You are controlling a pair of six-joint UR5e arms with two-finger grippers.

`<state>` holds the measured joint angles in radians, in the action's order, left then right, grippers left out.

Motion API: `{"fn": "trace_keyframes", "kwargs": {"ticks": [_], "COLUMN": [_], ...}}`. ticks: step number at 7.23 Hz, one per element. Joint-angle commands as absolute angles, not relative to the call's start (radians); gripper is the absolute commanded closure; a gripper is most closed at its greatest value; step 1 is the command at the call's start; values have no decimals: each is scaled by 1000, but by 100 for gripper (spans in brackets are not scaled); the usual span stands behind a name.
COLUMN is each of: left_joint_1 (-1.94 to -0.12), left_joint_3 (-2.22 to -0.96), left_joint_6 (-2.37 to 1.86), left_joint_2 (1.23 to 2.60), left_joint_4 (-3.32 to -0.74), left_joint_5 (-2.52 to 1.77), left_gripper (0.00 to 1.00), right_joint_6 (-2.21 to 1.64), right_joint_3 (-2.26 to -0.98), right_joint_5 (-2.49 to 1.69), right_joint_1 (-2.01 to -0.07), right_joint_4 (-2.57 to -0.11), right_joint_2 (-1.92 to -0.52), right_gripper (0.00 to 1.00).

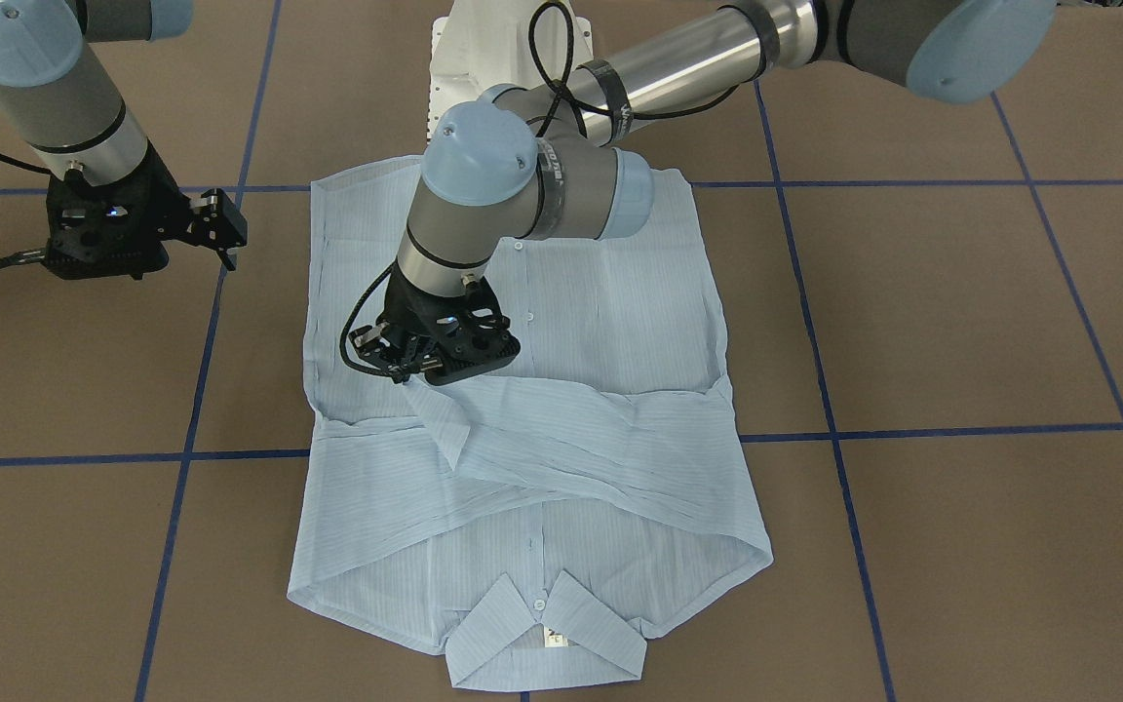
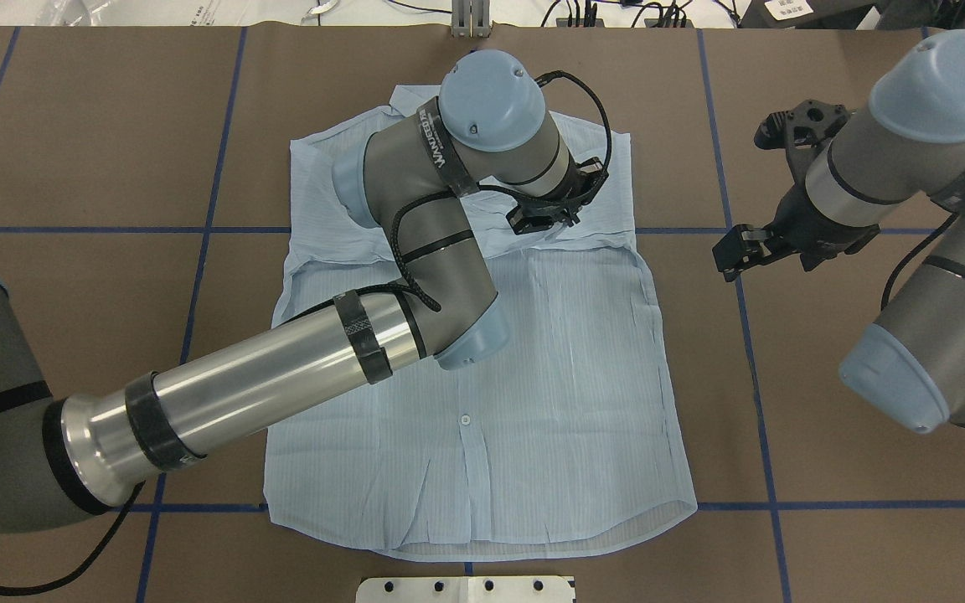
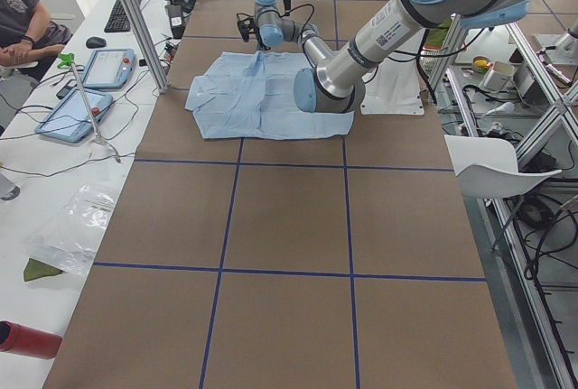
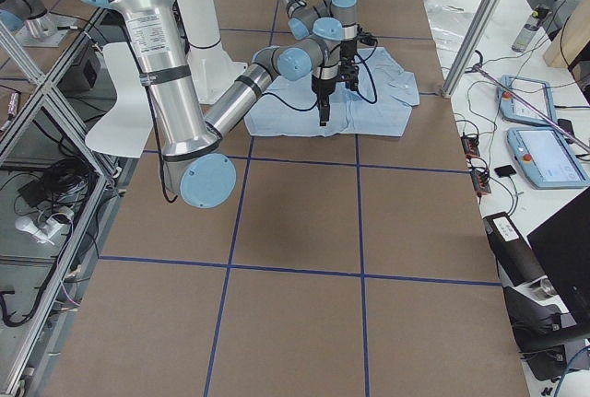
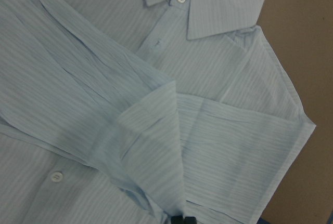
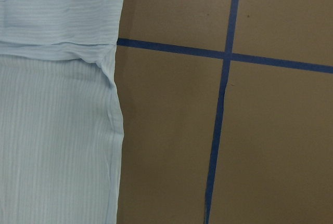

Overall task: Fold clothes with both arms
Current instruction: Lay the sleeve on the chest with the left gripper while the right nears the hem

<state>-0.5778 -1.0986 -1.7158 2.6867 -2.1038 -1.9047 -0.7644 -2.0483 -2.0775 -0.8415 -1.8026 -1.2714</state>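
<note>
Pale-blue cloth, surely limp and light: left jaws pinch the shirt by its cuff, a sound hold; right jaws spread, empty.

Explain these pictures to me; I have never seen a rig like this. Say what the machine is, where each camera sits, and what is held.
Two robot arms, left and right, work at a table. Four fixed cameras watch: one facing the robot, one over its shoulders, one at each table end; two more ride on the wrists. A light-blue shirt lies flat, buttons up, a sleeve folded across it. The left gripper seems to pinch that sleeve's cuff with its fingers. The right gripper hovers open beside the shirt, holding nothing.
</note>
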Motion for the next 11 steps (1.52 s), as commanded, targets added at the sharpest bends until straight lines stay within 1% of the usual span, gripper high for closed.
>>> {"fn": "trace_keyframes", "kwargs": {"ticks": [1, 4, 5, 6, 7, 8, 9, 10, 11], "left_joint_1": [-568, -575, -578, -590, -594, -598, -598, -601, -603], "left_joint_3": [-1138, -1152, -1231, -1382, -1526, -1674, -1827, -1923, -1992], "left_joint_6": [-1657, -1657, -1657, -1642, -1596, -1580, -1577, -1524, -1497], "left_joint_2": [2626, 2609, 2550, 2433, 2317, 2228, 2176, 2162, 2101], "left_joint_4": [-2178, -2160, -2104, -2070, -2021, -1932, -1811, -1689, -1663], "left_joint_5": [-1872, -1845, -1845, -1844, -1845, -1845, -1844, -1844, -1842], "left_gripper": [0, 0, 18, 11, 1, 1, 1, 1, 1], "right_joint_6": [-765, -768, -769, -810, -904, -976, -1085, -1194, -1266], "right_joint_3": [-2046, -2052, -2069, -2081, -2086, -2095, -2105, -2118, -2141], "right_joint_5": [-2079, -2079, -2077, -2077, -2075, -2074, -2050, -1993, -1915], "right_joint_1": [-844, -844, -845, -844, -835, -787, -717, -622, -516], "right_joint_4": [-1802, -1801, -1801, -1801, -1764, -1659, -1564, -1521, -1520], "right_joint_2": [-1267, -1266, -1278, -1282, -1281, -1323, -1362, -1371, -1387], "right_gripper": [0, 0, 0, 0, 0, 0, 0, 0, 0]}}
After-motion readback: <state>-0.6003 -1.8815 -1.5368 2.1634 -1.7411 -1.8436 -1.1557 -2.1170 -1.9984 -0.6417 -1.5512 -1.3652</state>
